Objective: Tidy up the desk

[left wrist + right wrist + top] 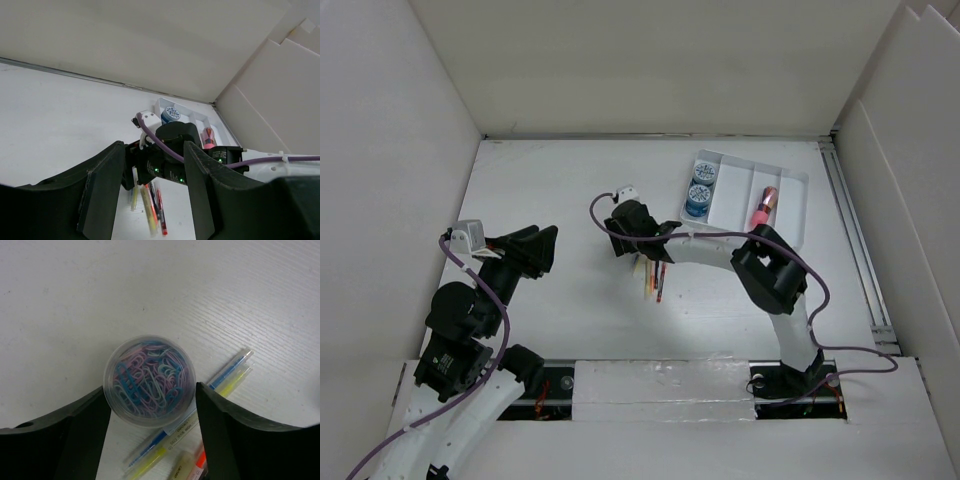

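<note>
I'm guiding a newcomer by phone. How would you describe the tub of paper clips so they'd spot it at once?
On the white desk, find the right gripper, left of the compartment tray. Between its fingers stands a small clear round tub beside some pens. Unlike the tray's two blue-topped pots, it shows a tangle of pink and blue clips.

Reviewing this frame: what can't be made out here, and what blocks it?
Paper-clip tub: unseen in the top view, under the right gripper.
Grip: right wrist view shows the fingers flanking the tub; contact cannot be told.
Pens: upper ends covered by the right arm in the top view.
Pink item in the tray: too small to identify in the top view.
</note>
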